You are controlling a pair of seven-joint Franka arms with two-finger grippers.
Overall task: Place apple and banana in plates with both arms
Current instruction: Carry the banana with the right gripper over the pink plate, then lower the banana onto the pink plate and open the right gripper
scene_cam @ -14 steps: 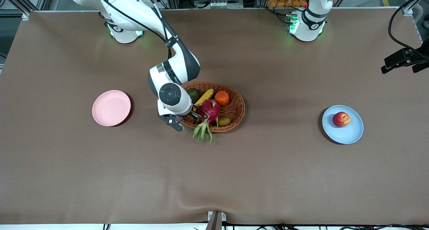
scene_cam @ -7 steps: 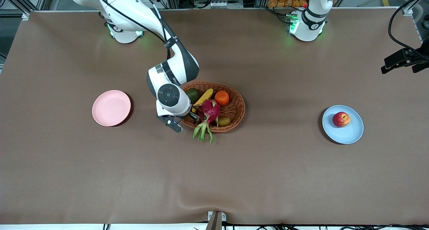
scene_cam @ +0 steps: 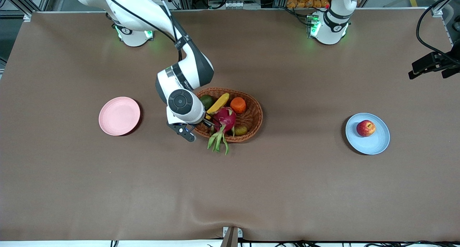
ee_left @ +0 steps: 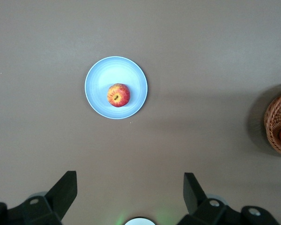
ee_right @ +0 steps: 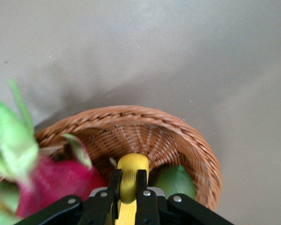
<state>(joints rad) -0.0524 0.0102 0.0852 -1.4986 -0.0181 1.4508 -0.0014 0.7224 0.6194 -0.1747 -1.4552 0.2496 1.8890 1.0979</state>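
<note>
The yellow banana (scene_cam: 220, 102) lies in the wicker basket (scene_cam: 253, 112) at mid-table. My right gripper (scene_cam: 208, 123) reaches into the basket and is shut on the banana (ee_right: 132, 164), with one finger on each side of it (ee_right: 128, 177). The red apple (scene_cam: 366, 128) rests on the light blue plate (scene_cam: 377, 142) toward the left arm's end of the table. The pale pink plate (scene_cam: 119, 115) toward the right arm's end holds nothing. My left gripper (ee_left: 129, 177) is open, high above the table, and looks down on the apple (ee_left: 118, 95) on the blue plate (ee_left: 98, 79).
The basket (ee_right: 145, 122) also holds a magenta dragon fruit (scene_cam: 224, 119), an orange (scene_cam: 238, 105), a green fruit (scene_cam: 207, 100) and a small brownish fruit (scene_cam: 240, 130). The dragon fruit's green leaves hang over the basket's rim. My left gripper shows past the blue plate.
The right gripper's fingers have closed on the banana, and the right wrist has shifted slightly toward the pink plate. The left arm has not moved.
</note>
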